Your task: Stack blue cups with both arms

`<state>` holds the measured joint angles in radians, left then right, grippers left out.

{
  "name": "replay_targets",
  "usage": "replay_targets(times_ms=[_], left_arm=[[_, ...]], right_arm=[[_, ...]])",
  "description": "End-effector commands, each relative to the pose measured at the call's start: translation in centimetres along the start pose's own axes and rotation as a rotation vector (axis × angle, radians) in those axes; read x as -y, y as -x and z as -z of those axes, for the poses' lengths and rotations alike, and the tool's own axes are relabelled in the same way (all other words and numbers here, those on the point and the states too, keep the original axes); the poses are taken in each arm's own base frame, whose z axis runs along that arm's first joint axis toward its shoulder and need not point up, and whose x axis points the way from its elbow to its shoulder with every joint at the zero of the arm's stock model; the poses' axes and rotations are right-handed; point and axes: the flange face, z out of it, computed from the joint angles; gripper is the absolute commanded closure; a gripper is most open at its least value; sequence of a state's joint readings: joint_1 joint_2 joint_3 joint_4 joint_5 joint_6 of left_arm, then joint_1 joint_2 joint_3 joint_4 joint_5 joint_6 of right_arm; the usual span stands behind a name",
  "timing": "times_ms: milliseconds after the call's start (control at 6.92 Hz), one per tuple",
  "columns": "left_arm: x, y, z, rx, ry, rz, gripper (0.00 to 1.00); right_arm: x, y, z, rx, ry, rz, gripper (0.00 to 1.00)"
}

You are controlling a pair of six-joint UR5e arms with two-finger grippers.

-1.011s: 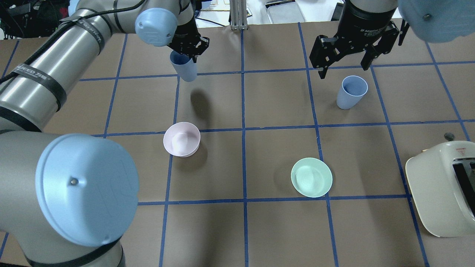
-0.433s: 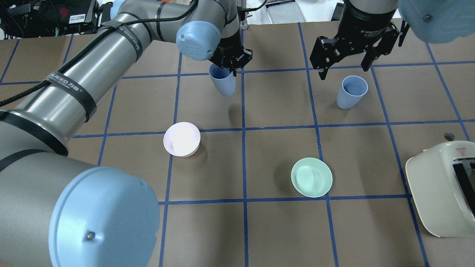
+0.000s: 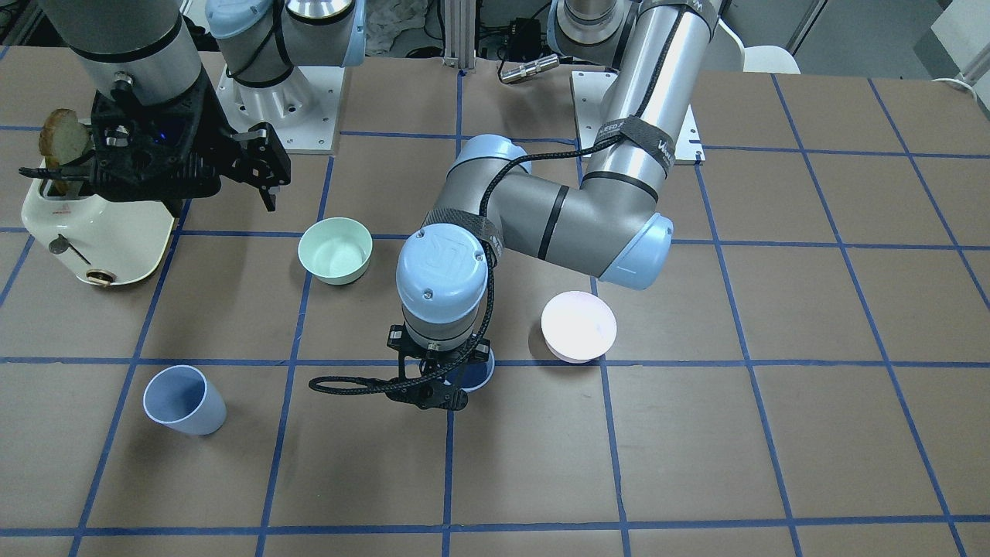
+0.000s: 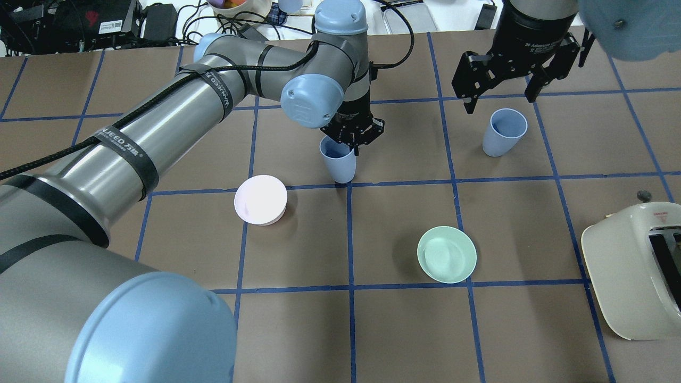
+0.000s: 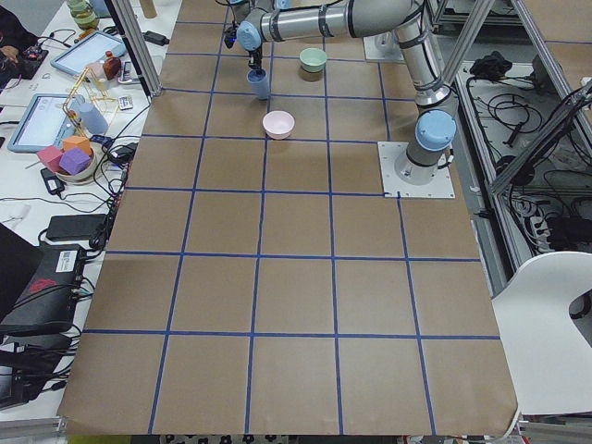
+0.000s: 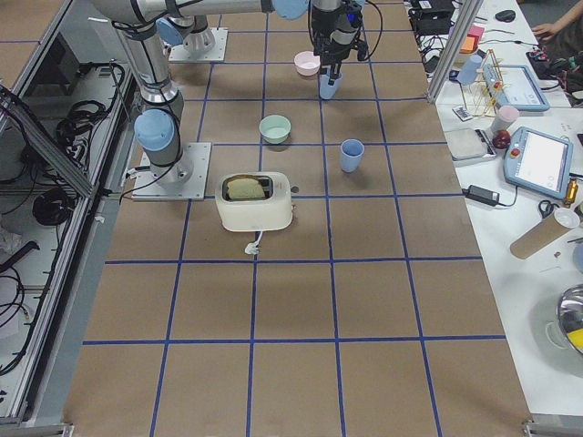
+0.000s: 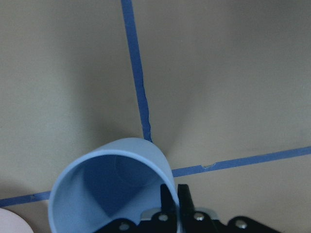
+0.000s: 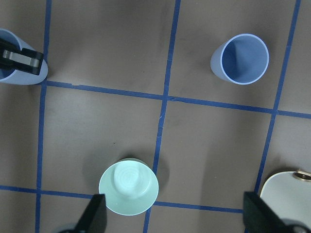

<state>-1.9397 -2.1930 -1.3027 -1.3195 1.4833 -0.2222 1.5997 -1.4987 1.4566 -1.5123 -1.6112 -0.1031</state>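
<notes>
My left gripper [image 4: 352,139] is shut on the rim of one blue cup [image 4: 339,162]. It holds the cup upright at or just above the table, by a tape crossing near the middle. The wrist view shows one finger inside and one outside the rim of this cup [image 7: 112,189]. It also shows in the front view [image 3: 475,370]. The second blue cup [image 4: 504,132] stands upright on the table at the right, also in the front view [image 3: 184,399] and the right wrist view [image 8: 240,59]. My right gripper [image 4: 500,98] is open and empty, high above and nearer the robot than that cup.
A pale pink bowl [image 4: 260,200] sits left of the held cup. A mint-green bowl [image 4: 446,254] sits nearer the robot, right of centre. A cream toaster [image 4: 633,268] with a slice of toast [image 3: 62,131] stands at the right edge.
My left arm has carried its blue cup from the far left to the middle, rightward, nearer the robot and lower. The right gripper and the second cup have stayed in place.
</notes>
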Motion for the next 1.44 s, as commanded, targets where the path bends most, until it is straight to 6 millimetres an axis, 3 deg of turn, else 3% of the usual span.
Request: replay_targets(times_ms=[0, 144, 289, 578, 722, 867, 1156, 1300], left_arm=[[-0.6, 0.0, 1.1, -0.007, -0.005, -0.001, 0.00], [-0.7, 0.8, 2.7, -0.011, -0.022, 0.009, 0.00], [-1.5, 2.6, 6.4, -0.012, -0.023, 0.032, 0.00], [-2.4, 11.4, 14.4, -0.024, -0.097, 0.144, 0.00], [-4.2, 14.5, 18.3, -0.012, -0.151, 0.189, 0.00], [-7.1, 15.4, 20.6, 0.054, -0.160, 0.198, 0.00], [-14.9, 15.8, 22.9, 0.098, -0.198, 0.069, 0.00], [-16.4, 16.4, 23.8, 0.098, -0.237, 0.074, 0.00]], right_arm=[[0.4, -0.6, -0.5, 0.000, 0.006, -0.011, 0.00], [0.7, -0.8, -0.4, -0.005, -0.023, -0.015, 0.00], [2.4, -2.1, -1.8, -0.011, -0.029, 0.006, 0.00], [4.9, -6.6, -4.0, -0.014, -0.045, -0.020, 0.00], [6.7, -8.9, -7.0, -0.002, -0.017, -0.021, 0.00], [8.7, -11.1, -9.6, 0.000, -0.032, -0.020, 0.00], [11.5, -14.9, -13.8, -0.007, -0.060, -0.012, 0.00], [12.2, -15.7, -15.5, -0.004, -0.054, -0.021, 0.00]])
